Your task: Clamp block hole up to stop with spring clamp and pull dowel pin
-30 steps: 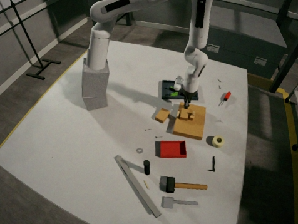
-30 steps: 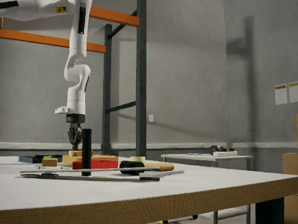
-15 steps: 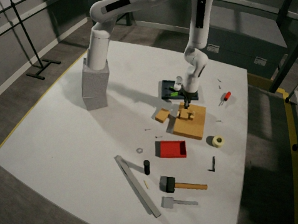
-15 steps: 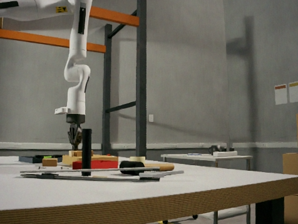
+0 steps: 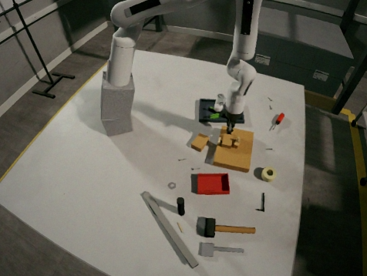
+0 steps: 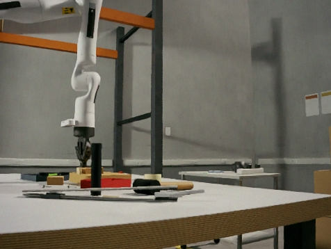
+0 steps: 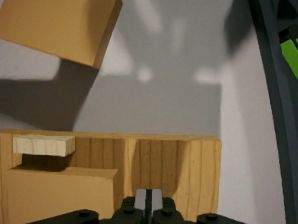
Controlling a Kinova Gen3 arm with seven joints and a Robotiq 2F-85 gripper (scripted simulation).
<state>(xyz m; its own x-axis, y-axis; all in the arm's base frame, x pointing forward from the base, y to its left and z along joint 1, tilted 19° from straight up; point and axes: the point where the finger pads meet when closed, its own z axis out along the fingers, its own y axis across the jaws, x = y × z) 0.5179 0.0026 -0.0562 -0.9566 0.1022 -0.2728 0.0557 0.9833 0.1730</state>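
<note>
Looks plain tan and square-edged as a small wooden block (image 5: 227,141) (image 7: 62,196), with a flat, smooth upper face where visible. Sits on the bench board (image 5: 234,159) (image 6: 122,176) (image 7: 204,172), toward its 11 o'clock side in the top view. Has a paler, grained wooden strip (image 5: 220,141) (image 7: 44,146) near its 9 o'clock side there. Cannot make out hole or pin. Reaches down at about 12 o'clock from the block with the claw (image 5: 230,131) (image 6: 83,165) (image 7: 148,205), closed, fingertips together, gripping nothing.

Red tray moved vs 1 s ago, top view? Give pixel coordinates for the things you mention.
No. The red tray (image 5: 208,184) (image 6: 104,183) sits just as before relative to the bench board (image 5: 235,158) (image 6: 118,176).
</note>
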